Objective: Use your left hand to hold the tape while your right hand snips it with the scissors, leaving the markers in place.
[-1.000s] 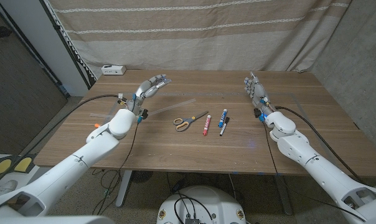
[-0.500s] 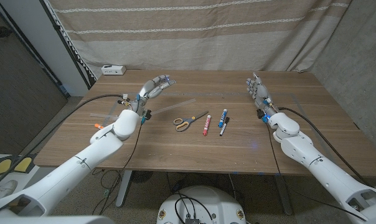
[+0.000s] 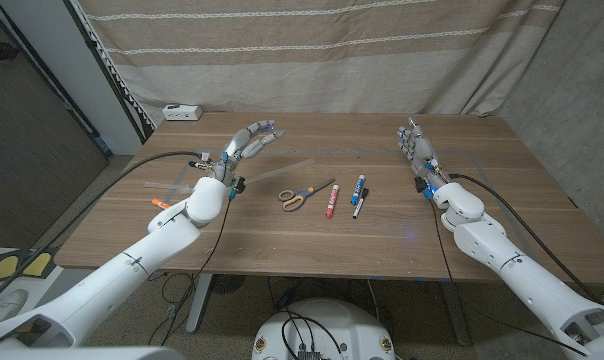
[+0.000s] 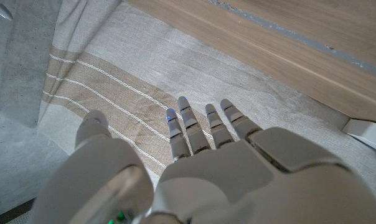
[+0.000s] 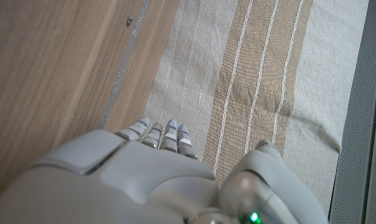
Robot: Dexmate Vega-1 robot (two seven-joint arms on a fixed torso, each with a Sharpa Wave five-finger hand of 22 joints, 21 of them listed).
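Scissors with orange handles lie at the middle of the table. Just right of them lie a red marker, a blue marker and a black-tipped white marker. A long clear strip of tape lies on the wood between the scissors and my left hand. The left hand hovers over the left-centre of the table with fingers partly open and nothing in it; it also shows as the left hand. My right hand stands at the far right with fingers straight, holding nothing, seen again as the right hand.
A white power strip sits at the table's back left corner, seen as the power strip. A striped curtain hangs close behind the table. Black cables run off the left edge.
The left arm has crept slightly forward and to the right, its hand staying partly open. The right hand has shifted a little to the right. Scissors, markers and tape have not moved.
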